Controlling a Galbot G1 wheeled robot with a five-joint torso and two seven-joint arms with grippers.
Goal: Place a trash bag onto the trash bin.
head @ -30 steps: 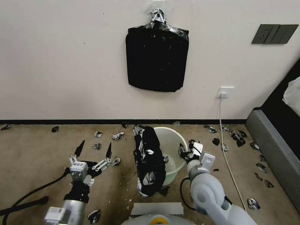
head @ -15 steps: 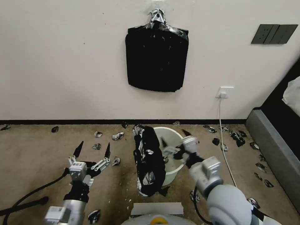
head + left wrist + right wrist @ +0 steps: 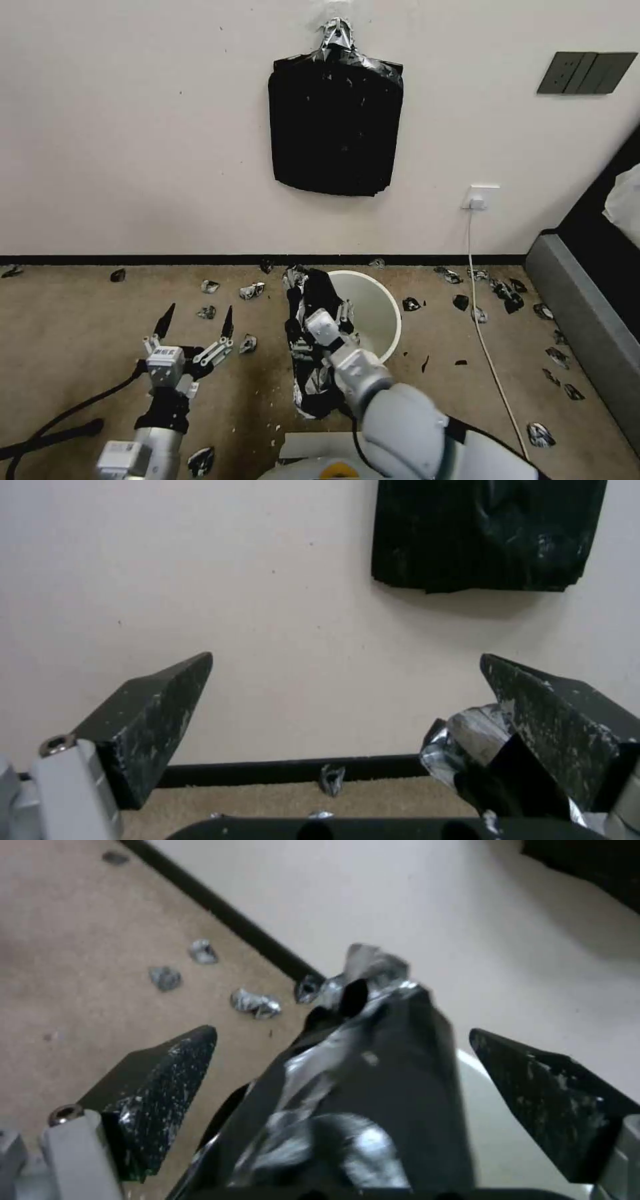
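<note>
Reaching across the bin's left side, the right gripper (image 3: 340,1040) had its fingers spread wide, straddling the trash bag (image 3: 313,347) without clamping it. That trash bag lay draped over the left rim of the trash bin (image 3: 380,313), crumpled and hanging down its outer wall to the carpet (image 3: 80,333). Off to the left, the left gripper (image 3: 195,319) hovered above the floor, fingers apart and empty. Black scraps (image 3: 252,291) littered the carpet near the wall, where a flat black stack of bags (image 3: 335,127) hung.
</note>
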